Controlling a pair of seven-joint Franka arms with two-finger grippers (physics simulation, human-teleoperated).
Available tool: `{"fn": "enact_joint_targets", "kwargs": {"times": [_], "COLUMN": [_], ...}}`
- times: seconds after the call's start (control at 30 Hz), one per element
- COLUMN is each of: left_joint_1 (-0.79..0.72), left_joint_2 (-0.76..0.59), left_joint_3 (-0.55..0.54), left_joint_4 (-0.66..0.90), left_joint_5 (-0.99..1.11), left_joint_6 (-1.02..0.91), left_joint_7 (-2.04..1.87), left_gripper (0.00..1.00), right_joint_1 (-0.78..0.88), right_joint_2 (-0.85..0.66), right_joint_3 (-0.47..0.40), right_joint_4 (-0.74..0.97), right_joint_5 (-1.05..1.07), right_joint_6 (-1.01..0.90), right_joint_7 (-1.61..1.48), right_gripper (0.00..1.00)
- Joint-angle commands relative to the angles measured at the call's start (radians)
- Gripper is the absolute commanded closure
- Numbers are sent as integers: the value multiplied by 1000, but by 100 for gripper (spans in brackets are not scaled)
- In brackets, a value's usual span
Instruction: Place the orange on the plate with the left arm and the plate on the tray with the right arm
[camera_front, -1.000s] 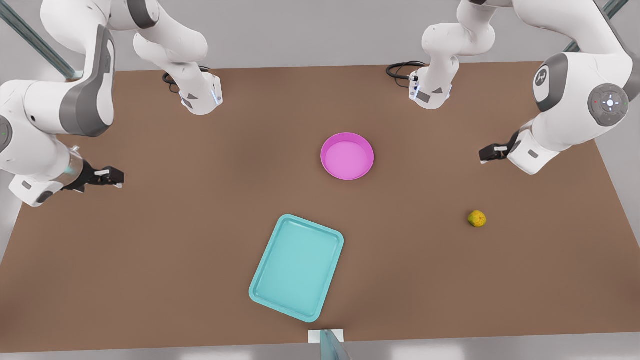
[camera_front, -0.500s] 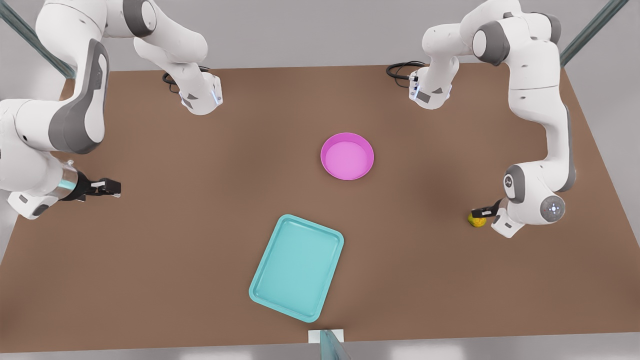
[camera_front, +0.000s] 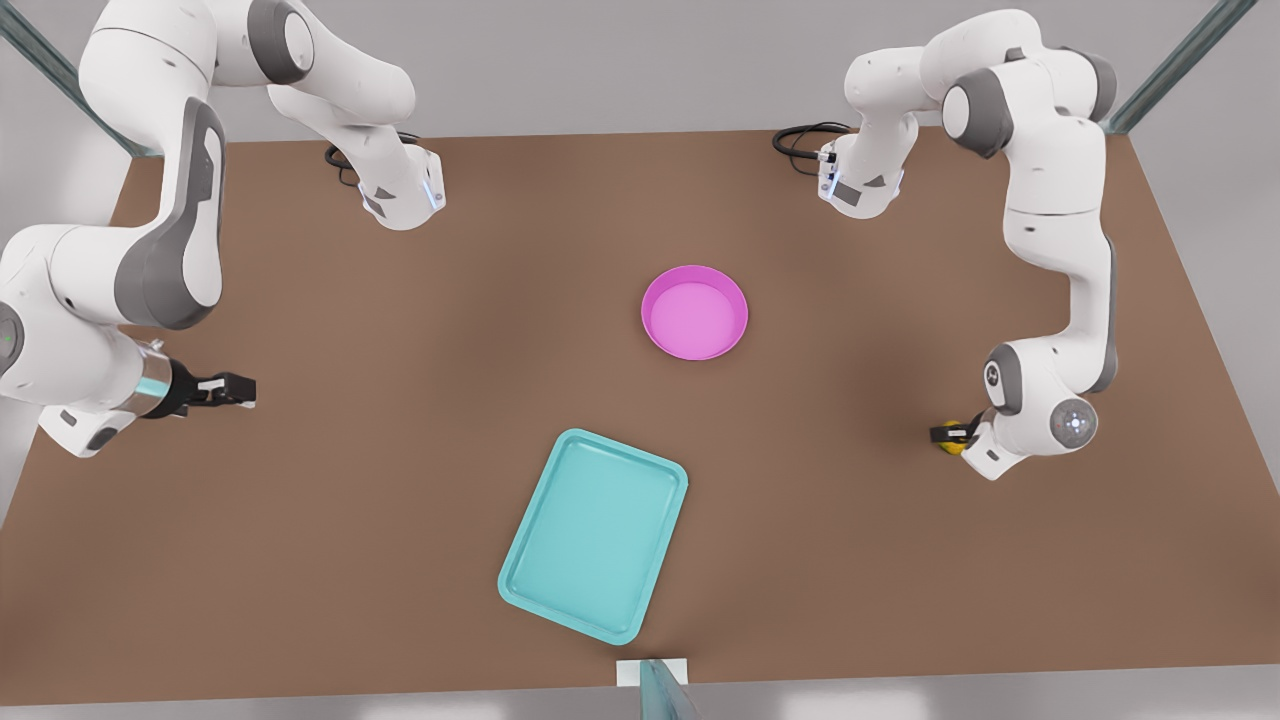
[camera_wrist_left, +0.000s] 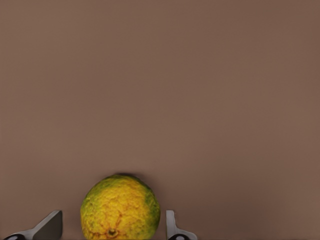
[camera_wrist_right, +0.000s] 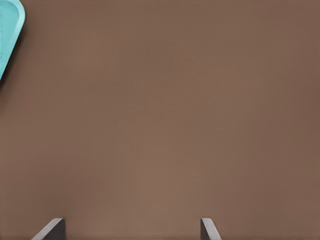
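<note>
Well apart from the round pink plate (camera_front: 695, 312), the left end effector (camera_wrist_left: 114, 227) straddles the small yellow-orange fruit (camera_wrist_left: 120, 207), fingers apart for gripping; the right end effector (camera_front: 228, 388) waits, fingers apart.

White arms (camera_front: 1060, 190) with grey joints; black hands; one silver wrist ring (camera_front: 152, 385).

My left hand (camera_front: 945, 434) has matt black fingers (camera_wrist_left: 49, 226) with pale grey, smooth pads, set either side of the orange (camera_wrist_left: 120, 207), whose skin is rough, pebbled and dull, yellow with a greenish patch. My right hand (camera_front: 232, 389) sits past a shiny silver ring; the arm shells are smooth, glossy white plastic with grey joints. The worktop (camera_front: 400, 480) is flat, matt brown, without grain. The plate (camera_front: 694, 312) looks like smooth pink plastic with a soft sheen. At its seven o'clock, the tray (camera_front: 594, 534) is smooth turquoise plastic, faintly glossy.
</note>
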Motion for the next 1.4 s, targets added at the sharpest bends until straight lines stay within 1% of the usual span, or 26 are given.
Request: {"fn": "enact_joint_targets", "kwargs": {"times": [0.0,0.23,0.27,0.3,0.37,0.4,0.47,0.53,0.6,0.67,0.73,0.77,0.8,0.83,0.87,0.97,1.1,1.17,1.2,1.27,1.3,1.33,1.37], "left_joint_1": [3,5,3,3,2,-1,-1,-10,-104,-280,-478,-595,-678,-771,-825,-859,-957,-972,-972,-971,-969,-966,-958], "left_joint_2": [7,30,28,27,19,18,15,-24,-122,-179,-191,-188,-183,-170,-144,-96,-102,-99,-97,-96,-97,-101,-117], "left_joint_3": [1,1,1,1,1,1,1,1,-10,-10,-10,-11,-13,-14,-14,-47,-54,-54,-54,-53,-51,-39,45], "left_joint_4": [0,0,2,0,0,2,2,2,-1,2,23,59,74,74,97,102,88,74,74,74,76,82,152], "left_joint_5": [2,2,2,2,2,2,2,2,2,2,1,-7,-13,-13,-12,-16,-16,-16,-16,-16,-16,-4,-15], "left_joint_6": [20,29,29,29,18,14,15,12,-72,-200,-322,-399,-463,-468,-465,-434,-516,-517,-517,-517,-514,-508,-590], "left_joint_7": [98,91,91,89,77,69,65,46,-102,-190,-264,-333,-400,-474,-526,-627,-707,-719,-718,-716,-710,-701,-649], "left_gripper": [0,0,19,28,28,31,33,33,33,31,31,31,30,30,30,30,30,29,1,0,0,0,0], "right_joint_1": [-2,-5,-6,-6,-8,-8,-9,-14,-15,-17,-20,-22,-22,-22,-23,-25,-29,-14,-15,-9,23,58,109], "right_joint_2": [-1,7,7,7,8,8,10,13,16,21,21,21,21,21,21,21,27,27,27,48,36,34,36], "right_joint_3": [0,1,0,0,0,0,0,2,2,0,0,0,2,1,2,2,2,3,3,5,6,8,8], "right_joint_4": [1,1,-2,-2,-1,-1,-1,-1,-1,-1,-1,-1,-1,-1,-1,-2,-6,-27,-58,-85,-171,-193,-199], "right_joint_5": [1,3,1,1,3,3,3,3,3,3,3,3,3,3,3,6,9,64,156,234,242,245,251], "right_joint_6": [2,2,17,17,19,19,19,19,19,28,30,30,30,30,30,30,33,25,30,49,161,201,224], "right_joint_7": [-2,-2,-2,-2,-6,-8,-10,-10,-11,-11,-13,-13,-13,-13,-13,-13,-13,0,0,0,4,56,150], "right_gripper": [0,0,0,0,0,0,0,0,0,0,0,0,0,0,0,0,0,0,0,0,0,0,0]}}
